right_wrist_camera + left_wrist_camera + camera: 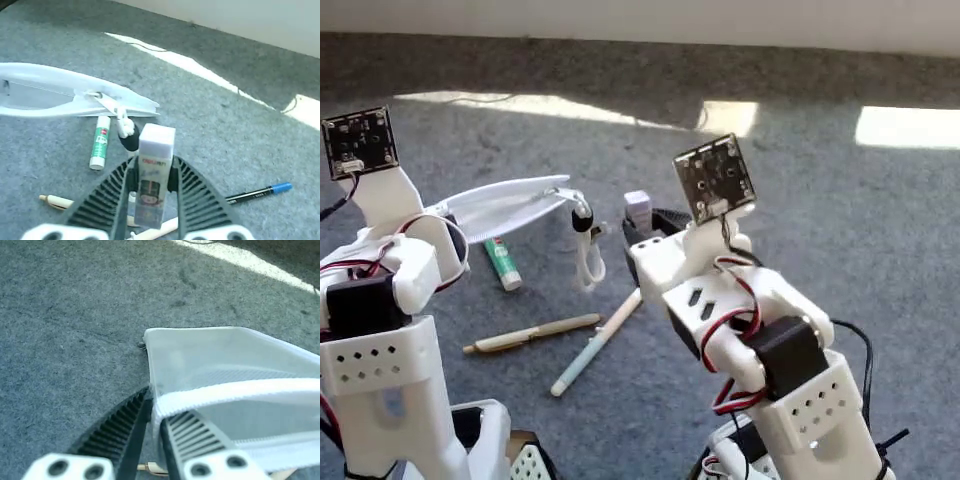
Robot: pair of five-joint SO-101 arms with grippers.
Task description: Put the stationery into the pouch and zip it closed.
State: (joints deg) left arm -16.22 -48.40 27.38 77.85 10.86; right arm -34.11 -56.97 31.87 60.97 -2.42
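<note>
Pouch [505,205] is held open over the carpet [840,220] by the left hand [152,407], clamped on its rim.
An eraser [155,150] is clamped in the right hand [151,167]; released early, it could be dropped outside the narrow mouth.

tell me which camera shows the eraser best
The right wrist view: the eraser stands centred and close, clamped in the right gripper, its sleeve facing the camera. The high view catches just its pale top behind the right arm. The left wrist view faces the pouch.
</note>
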